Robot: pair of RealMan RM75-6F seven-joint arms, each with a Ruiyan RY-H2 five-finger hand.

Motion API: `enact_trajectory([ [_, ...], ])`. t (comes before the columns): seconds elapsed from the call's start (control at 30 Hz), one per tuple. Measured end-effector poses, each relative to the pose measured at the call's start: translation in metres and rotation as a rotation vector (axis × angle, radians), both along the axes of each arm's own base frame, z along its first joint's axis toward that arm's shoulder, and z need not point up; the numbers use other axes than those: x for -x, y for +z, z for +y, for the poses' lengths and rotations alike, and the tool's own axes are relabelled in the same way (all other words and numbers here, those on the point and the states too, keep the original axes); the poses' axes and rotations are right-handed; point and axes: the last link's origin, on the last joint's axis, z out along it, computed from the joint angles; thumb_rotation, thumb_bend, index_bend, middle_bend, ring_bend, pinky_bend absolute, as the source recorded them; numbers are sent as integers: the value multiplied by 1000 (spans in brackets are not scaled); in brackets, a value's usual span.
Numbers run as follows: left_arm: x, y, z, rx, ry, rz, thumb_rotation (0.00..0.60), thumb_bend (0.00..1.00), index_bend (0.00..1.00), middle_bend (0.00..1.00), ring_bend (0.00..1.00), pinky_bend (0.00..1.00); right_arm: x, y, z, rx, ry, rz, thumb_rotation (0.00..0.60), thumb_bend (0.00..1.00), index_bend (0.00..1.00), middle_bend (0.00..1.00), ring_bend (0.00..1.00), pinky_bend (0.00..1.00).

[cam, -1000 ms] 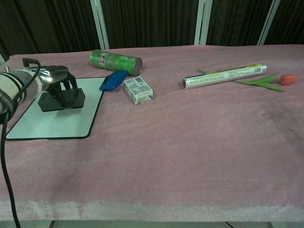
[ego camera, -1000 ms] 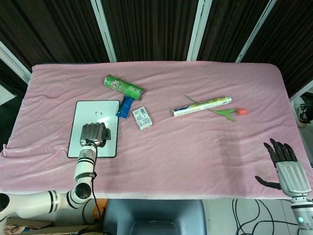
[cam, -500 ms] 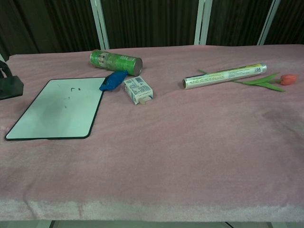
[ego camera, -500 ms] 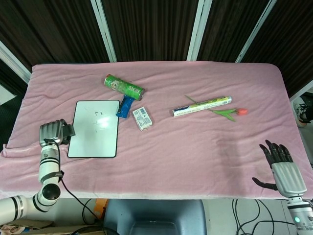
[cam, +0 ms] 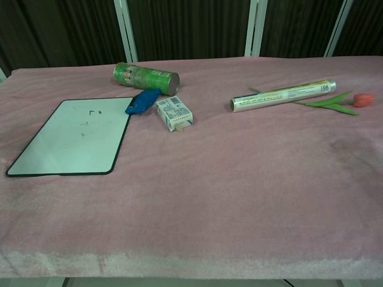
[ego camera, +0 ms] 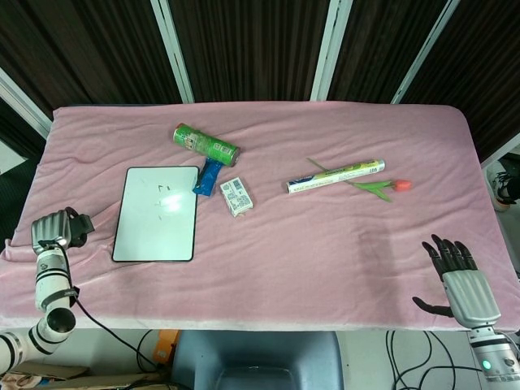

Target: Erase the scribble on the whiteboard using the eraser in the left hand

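The whiteboard (ego camera: 156,213) lies flat on the pink cloth at the left, also seen in the chest view (cam: 67,139). A few small dark marks (ego camera: 163,188) remain near its top edge, showing in the chest view as marks (cam: 92,112). My left hand (ego camera: 54,231) sits off the board, to the left of its lower edge, fingers curled around the black eraser (ego camera: 80,228), of which only a dark edge shows. My right hand (ego camera: 461,278) hovers at the table's front right corner, fingers spread and holding nothing. The chest view shows neither hand.
A green can (ego camera: 205,144), a blue packet (ego camera: 207,177) touching the board's top right corner, and a small box (ego camera: 236,197) lie right of the board. A foil roll (ego camera: 335,175) and a tulip (ego camera: 382,187) lie at mid-right.
My left hand with the eraser has slid off the whiteboard to the left and out of the chest view. The right hand has drifted slightly left.
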Motion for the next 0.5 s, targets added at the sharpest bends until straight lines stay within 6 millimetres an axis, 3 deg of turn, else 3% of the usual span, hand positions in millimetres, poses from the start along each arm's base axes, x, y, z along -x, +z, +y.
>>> enact_trajectory([
  [0.27, 7, -6, -3, 18, -1, -42, 600, 424, 156, 284, 282, 538, 0, 0, 0, 2, 1, -1, 600, 307, 0, 0, 0, 96],
  [0.37, 9, -9, -4, 42, 11, -58, 600, 389, 30, 112, 130, 455, 0, 0, 0, 1, 2, -1, 600, 308, 0, 0, 0, 96],
  [0.43, 11, -10, -6, 59, 25, -69, 600, 365, 0, 21, 37, 380, 0, 0, 0, 2, 2, -2, 600, 308, 0, 0, 0, 96],
  [0.5, 13, -11, -6, 75, 36, -75, 600, 349, 0, 0, 3, 329, 0, 1, 0, 2, 3, -3, 600, 308, 0, 0, 0, 96],
])
